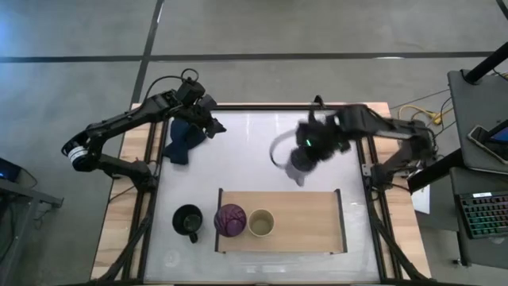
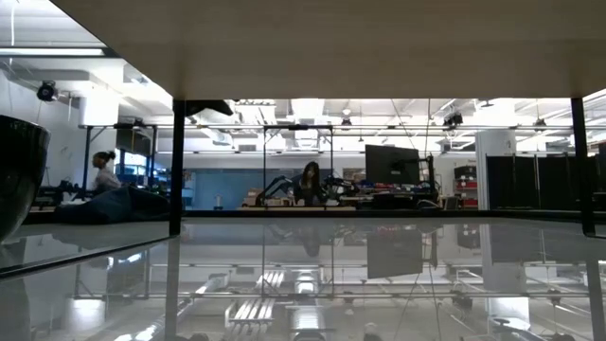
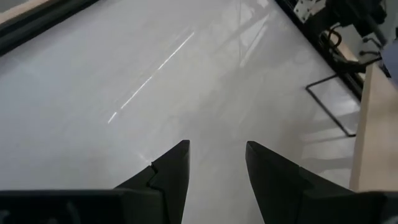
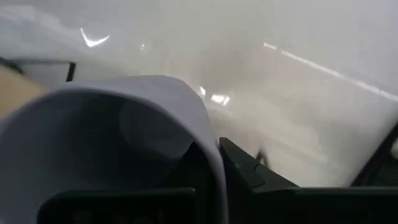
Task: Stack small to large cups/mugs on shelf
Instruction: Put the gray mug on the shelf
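The light-wood shelf (image 1: 302, 226) lies at the table's near side. A translucent purple tumbler (image 1: 230, 220) and a pale yellow cup (image 1: 261, 223) stand on its left part. The black mug (image 1: 188, 222) stands on the table left of the shelf and shows at the low view's left edge (image 2: 14, 180). My right gripper (image 1: 308, 152) is shut on the grey-lavender mug (image 1: 292, 161), just beyond the shelf's far edge. My left gripper (image 1: 213, 125) is open and empty over the table's far left, beside the dark blue cloth (image 1: 182, 139). My right gripper holds the grey-lavender mug by its rim wall (image 4: 202, 134), one finger inside the mug and one finger (image 4: 249, 174) outside it. The mug's mouth faces the wrist camera. The mug appears lifted off the table.
Thin black rails (image 1: 340, 218) stand at the shelf's two ends. The shelf's right part is bare wood. Black table frame bars (image 1: 369, 171) run along both sides. People sit in the room beyond the table (image 2: 310, 185).
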Available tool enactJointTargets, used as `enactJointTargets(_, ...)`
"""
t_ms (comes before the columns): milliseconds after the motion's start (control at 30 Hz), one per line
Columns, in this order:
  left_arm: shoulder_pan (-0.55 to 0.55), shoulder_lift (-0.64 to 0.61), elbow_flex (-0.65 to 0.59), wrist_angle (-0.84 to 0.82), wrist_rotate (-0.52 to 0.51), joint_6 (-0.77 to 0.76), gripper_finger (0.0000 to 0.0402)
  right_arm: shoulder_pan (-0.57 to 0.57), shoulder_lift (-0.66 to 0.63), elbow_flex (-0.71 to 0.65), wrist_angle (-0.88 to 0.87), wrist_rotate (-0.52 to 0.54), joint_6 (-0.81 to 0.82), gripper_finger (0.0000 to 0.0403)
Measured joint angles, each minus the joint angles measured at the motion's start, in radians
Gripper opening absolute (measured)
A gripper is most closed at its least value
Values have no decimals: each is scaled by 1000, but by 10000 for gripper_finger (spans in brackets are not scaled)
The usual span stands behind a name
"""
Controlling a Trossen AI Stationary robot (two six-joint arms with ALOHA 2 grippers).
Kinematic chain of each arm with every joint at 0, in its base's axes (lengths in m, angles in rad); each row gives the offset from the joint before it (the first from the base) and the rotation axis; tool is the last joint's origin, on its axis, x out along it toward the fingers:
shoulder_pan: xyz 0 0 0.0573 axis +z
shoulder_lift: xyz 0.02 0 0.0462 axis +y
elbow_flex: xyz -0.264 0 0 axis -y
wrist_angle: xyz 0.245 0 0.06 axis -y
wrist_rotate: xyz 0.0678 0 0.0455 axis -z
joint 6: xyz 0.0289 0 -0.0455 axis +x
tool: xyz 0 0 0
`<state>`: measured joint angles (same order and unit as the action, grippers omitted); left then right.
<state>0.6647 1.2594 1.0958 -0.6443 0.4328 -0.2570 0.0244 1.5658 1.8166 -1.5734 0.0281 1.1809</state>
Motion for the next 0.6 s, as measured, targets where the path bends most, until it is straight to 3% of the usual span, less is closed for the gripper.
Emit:
enactJointTargets(133,0,-2,0,-1,-15,-26,143,164,-51,-63,7,26,174,14)
enactJointTargets(300,1,7,-17,1,-93,-26,143,290,-16,-26,21,59,201,14)
enactJointTargets(600,1,13,-54,-1,-98,-28,143,344,126,168,5,51,173,14)
